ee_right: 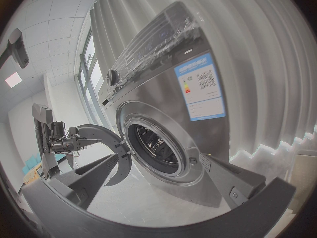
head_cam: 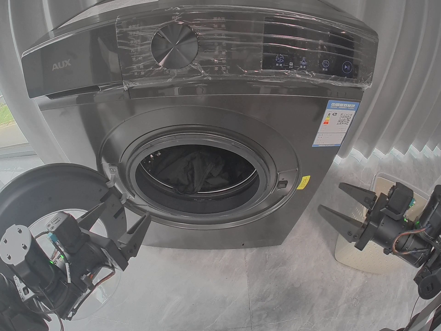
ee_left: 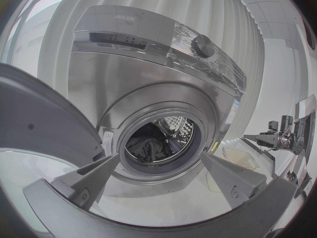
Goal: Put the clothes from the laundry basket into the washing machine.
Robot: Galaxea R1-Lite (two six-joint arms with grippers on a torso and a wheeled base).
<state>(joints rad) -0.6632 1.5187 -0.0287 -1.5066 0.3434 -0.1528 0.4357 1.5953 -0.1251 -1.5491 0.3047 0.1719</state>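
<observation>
The grey washing machine (head_cam: pixel 197 116) stands ahead with its round door (head_cam: pixel 50 194) swung open to the left. Dark clothes (head_cam: pixel 193 168) lie inside the drum, also seen as dark clothes (ee_left: pixel 147 147) in the left wrist view. My left gripper (head_cam: pixel 120 221) is open and empty, low at the left in front of the open door. My right gripper (head_cam: pixel 342 203) is open and empty at the right, above the white laundry basket (head_cam: pixel 349 253). The basket (ee_left: pixel 241 159) looks empty where it shows. The drum opening (ee_right: pixel 155 147) appears in the right wrist view too.
Pale curtains (head_cam: pixel 404 70) hang behind and to the right of the machine. The floor (head_cam: pixel 257 286) in front is light marble tile. The open door takes up the room at the left. A window (head_cam: pixel 9 125) shows at the far left.
</observation>
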